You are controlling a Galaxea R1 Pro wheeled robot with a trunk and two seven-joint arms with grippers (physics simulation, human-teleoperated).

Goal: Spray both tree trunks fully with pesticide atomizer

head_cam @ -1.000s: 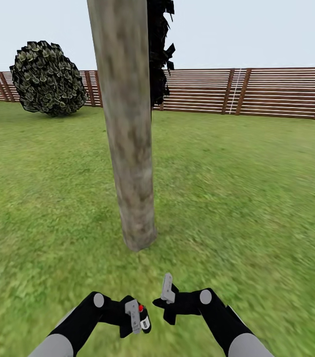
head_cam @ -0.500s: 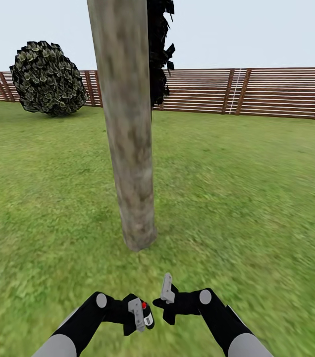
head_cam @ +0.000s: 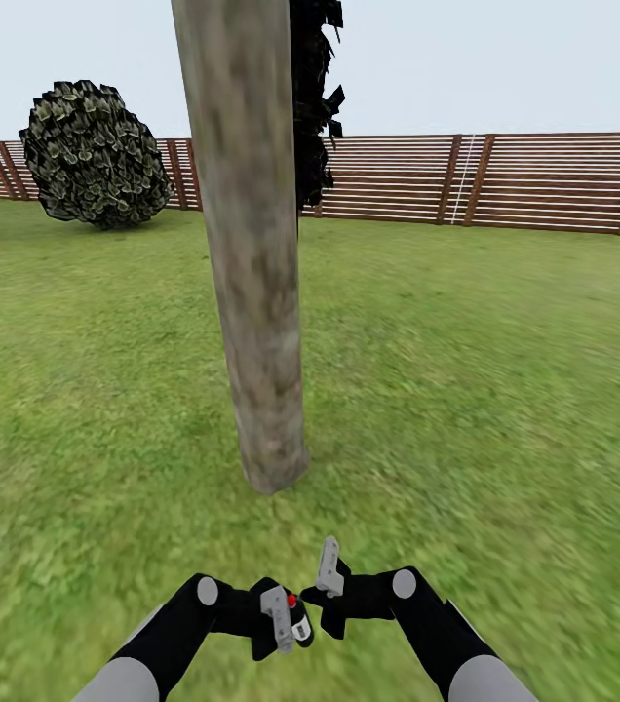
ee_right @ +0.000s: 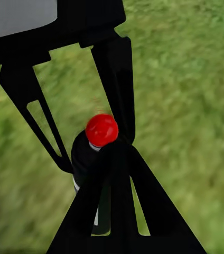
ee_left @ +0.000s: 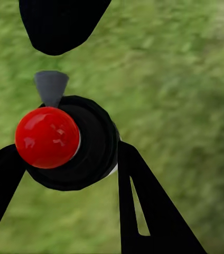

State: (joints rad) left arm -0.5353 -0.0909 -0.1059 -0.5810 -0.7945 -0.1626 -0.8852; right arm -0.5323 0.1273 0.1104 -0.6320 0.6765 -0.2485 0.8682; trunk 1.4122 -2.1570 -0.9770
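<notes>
Since the earlier frame, left gripper has shifted toward right gripper, fingers clamped on the atomizer. Right fingers are closed together, empty. Tree trunk stands ahead on the lawn.

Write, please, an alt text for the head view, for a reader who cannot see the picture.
A thick pale tree trunk rises from a green lawn just ahead of the robot, whose left gripper holds a small black atomizer with a red cap, close beside the right gripper. Behind stand a round dark bush and a brown slatted fence.
</notes>
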